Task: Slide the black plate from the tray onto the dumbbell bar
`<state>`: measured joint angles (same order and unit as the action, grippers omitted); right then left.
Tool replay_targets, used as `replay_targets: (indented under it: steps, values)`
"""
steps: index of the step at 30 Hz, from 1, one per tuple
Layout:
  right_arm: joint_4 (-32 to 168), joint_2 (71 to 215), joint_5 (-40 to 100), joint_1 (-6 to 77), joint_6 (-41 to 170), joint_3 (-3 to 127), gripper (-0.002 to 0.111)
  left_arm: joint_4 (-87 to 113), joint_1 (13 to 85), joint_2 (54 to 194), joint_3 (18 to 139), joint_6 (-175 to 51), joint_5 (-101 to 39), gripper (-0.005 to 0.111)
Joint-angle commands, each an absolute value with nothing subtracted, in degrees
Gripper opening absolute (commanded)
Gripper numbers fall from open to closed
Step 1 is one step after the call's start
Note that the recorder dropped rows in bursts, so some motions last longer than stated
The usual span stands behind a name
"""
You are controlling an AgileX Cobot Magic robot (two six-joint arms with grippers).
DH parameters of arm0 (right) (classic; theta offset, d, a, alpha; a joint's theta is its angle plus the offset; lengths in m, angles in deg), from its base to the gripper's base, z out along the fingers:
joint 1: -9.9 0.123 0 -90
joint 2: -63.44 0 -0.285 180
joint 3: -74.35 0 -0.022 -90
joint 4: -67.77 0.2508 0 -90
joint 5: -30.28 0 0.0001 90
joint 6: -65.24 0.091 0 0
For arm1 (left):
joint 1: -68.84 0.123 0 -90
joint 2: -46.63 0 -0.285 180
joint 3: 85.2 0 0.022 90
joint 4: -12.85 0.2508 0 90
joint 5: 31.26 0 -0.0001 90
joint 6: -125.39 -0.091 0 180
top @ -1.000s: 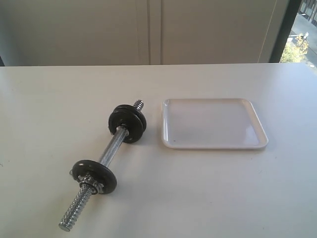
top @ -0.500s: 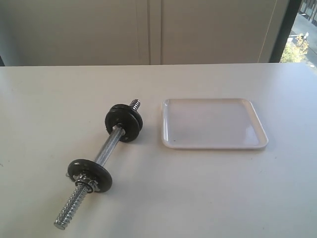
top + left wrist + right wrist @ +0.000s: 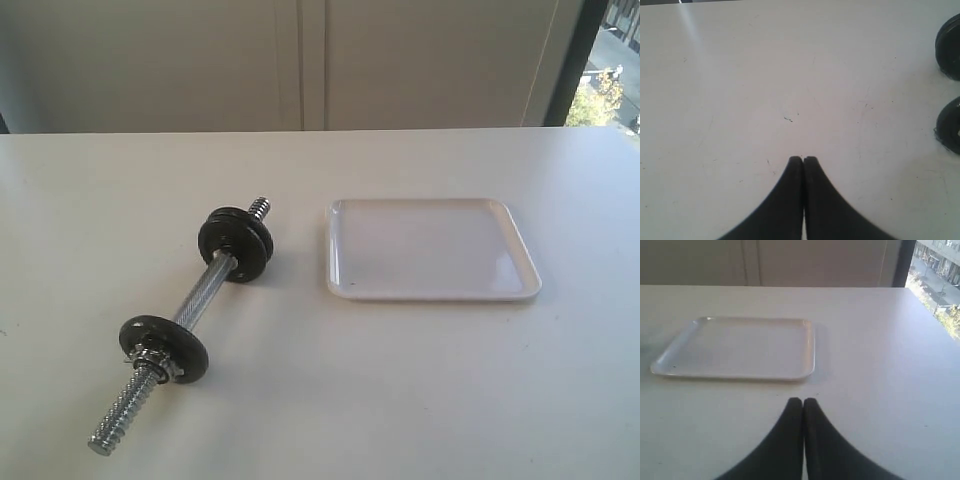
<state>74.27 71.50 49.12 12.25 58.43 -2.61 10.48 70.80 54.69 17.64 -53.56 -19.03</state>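
The dumbbell bar (image 3: 197, 293) lies slantwise on the white table, left of the tray. Three black plates are threaded on it: two near its far end (image 3: 235, 243) and one towards its near threaded end (image 3: 163, 347). A chrome nut sits against the near plate. The white tray (image 3: 430, 250) holds nothing. Neither gripper shows in the exterior view. My left gripper (image 3: 803, 159) is shut over bare table, with the edges of the plates (image 3: 951, 46) (image 3: 950, 132) off to one side. My right gripper (image 3: 803, 400) is shut, just short of the tray (image 3: 740, 347).
The white table (image 3: 420, 400) runs back to a pale wall. A dark window frame (image 3: 570, 60) stands at the back right. In the right wrist view the table's edge lies beside the window (image 3: 935, 270).
The dumbbell bar with all three plates has shifted leftward across the table over the last second. The tray has stayed put.
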Motion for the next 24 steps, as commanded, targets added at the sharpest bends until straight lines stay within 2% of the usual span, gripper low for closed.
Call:
replay_targets:
  steps: [1,3,8,16,24]
  values:
    - [67.42,71.23,47.96,12.11,58.63,-2.87,0.000,9.68,70.43,54.42,17.58,-53.56,-19.17,0.000]
    - [59.63,71.23,47.96,12.11,58.63,-2.87,0.000,9.68,70.43,54.42,17.58,-53.56,-19.17,0.000]
    - [59.10,71.23,47.96,12.11,58.63,-2.87,0.000,9.68,70.43,54.42,17.58,-53.56,-19.17,0.000]
    - [70.21,71.23,47.96,12.11,58.63,-2.87,0.000,9.68,70.43,54.42,17.58,-53.56,-19.17,0.000]
    - [70.36,71.23,47.96,12.11,58.63,-2.87,0.000,9.68,70.43,54.42,17.58,-53.56,-19.17,0.000]
